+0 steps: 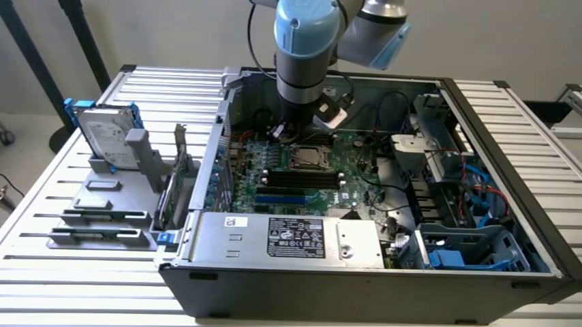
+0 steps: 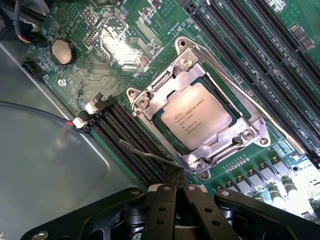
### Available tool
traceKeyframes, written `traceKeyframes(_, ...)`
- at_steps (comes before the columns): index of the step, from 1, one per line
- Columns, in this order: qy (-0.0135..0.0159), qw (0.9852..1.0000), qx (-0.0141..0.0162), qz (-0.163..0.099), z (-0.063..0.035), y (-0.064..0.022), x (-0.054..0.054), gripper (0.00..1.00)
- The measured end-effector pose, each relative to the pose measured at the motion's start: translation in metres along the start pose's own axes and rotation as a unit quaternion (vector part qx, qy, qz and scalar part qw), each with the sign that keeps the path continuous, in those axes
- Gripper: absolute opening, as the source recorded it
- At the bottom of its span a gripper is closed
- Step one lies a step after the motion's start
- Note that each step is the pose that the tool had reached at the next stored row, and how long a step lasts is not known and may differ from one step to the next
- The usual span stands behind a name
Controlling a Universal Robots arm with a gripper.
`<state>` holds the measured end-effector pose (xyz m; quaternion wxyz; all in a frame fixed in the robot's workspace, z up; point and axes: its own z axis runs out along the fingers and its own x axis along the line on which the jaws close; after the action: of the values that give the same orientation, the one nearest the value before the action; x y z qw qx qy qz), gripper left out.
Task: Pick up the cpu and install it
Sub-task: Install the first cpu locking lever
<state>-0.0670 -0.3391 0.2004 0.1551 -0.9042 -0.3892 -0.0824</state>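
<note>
1. The blue-and-grey robot arm [image 1: 304, 54] reaches down into the open grey computer case [image 1: 364, 272].
2. The small square silver cpu [image 1: 309, 159] sits on the green motherboard [image 1: 272, 184], just below the arm's wrist.
3. A silver hard drive in a blue bracket [image 1: 102, 136] stands on the slatted worktop [image 1: 54, 204].

The tool [image 2: 175, 187] hides its own fingertips, and the cpu [image 2: 196, 116] print is too small to read.

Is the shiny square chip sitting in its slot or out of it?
In. The cpu lies flat inside the metal socket frame on the green motherboard.
</note>
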Motion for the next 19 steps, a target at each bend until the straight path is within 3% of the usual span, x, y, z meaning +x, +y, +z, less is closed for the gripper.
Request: traceKeyframes(19,-0.0013,1.0,-0.0013,0.0,0.0047,0.007,0.0043,0.11)
